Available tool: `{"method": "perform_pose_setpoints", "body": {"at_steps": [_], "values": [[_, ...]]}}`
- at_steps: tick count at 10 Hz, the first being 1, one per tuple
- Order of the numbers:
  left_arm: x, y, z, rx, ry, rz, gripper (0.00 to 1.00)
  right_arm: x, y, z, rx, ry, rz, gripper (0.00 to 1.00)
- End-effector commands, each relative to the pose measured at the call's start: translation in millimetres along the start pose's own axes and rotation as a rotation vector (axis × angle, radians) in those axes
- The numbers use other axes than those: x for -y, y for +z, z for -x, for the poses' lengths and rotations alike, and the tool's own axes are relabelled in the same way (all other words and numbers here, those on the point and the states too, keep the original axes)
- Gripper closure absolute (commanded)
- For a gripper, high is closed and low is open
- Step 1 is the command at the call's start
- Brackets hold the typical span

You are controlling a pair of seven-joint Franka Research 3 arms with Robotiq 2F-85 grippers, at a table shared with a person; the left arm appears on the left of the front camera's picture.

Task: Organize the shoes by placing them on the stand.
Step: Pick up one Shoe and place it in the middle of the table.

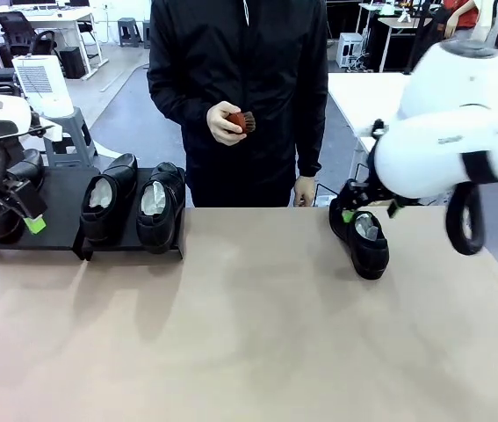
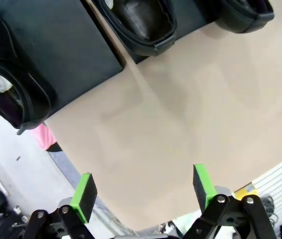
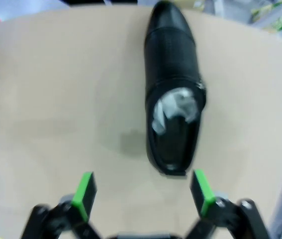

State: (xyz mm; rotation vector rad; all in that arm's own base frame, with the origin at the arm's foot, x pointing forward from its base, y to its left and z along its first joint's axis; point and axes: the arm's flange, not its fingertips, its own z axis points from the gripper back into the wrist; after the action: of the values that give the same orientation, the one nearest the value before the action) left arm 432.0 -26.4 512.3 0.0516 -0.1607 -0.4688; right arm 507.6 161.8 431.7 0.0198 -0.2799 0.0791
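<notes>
A low black stand [image 1: 60, 189] sits at the table's far left with three glossy black shoes on it: one at its left end [image 1: 4, 224] half hidden behind my left arm, and two side by side [image 1: 102, 202] [image 1: 161, 207]. My left gripper [image 1: 25, 218] hovers open by the stand's left end. In its wrist view, the left gripper [image 2: 143, 188] hangs over bare table in front of the stand [image 2: 56, 45]. Another shoe [image 1: 371, 255] lies on the table at the right. My right gripper [image 3: 143, 191] stands open just behind that shoe's [image 3: 173, 104] heel, holding nothing.
A person [image 1: 240, 70] stands at the far edge holding a small reddish-brown brush [image 1: 241, 121]. A grey stool with a white appliance [image 1: 42, 83] stands behind the stand. The near half of the tan table [image 1: 249, 334] is bare.
</notes>
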Motion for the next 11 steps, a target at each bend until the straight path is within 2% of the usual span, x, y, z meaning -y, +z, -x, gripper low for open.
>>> {"method": "perform_pose_setpoints", "body": {"at_steps": [1, 5, 8, 11], "values": [[0, 0, 5, 0.002, 0.003, 0.005, 0.0, -22, -29, -48, -0.03, -0.002, 0.065, 0.0], [0, 0, 5, 0.002, 0.003, 0.005, 0.0, -23, -63, -65, -0.143, -0.027, 0.085, 0.0], [0, 0, 5, 0.002, 0.003, 0.005, 0.0, -21, -65, -61, -0.195, -0.053, 0.1, 0.0], [0, 0, 5, 0.002, 0.003, 0.005, 0.0, -14, -91, -46, -0.305, -0.081, 0.09, 0.0]]}}
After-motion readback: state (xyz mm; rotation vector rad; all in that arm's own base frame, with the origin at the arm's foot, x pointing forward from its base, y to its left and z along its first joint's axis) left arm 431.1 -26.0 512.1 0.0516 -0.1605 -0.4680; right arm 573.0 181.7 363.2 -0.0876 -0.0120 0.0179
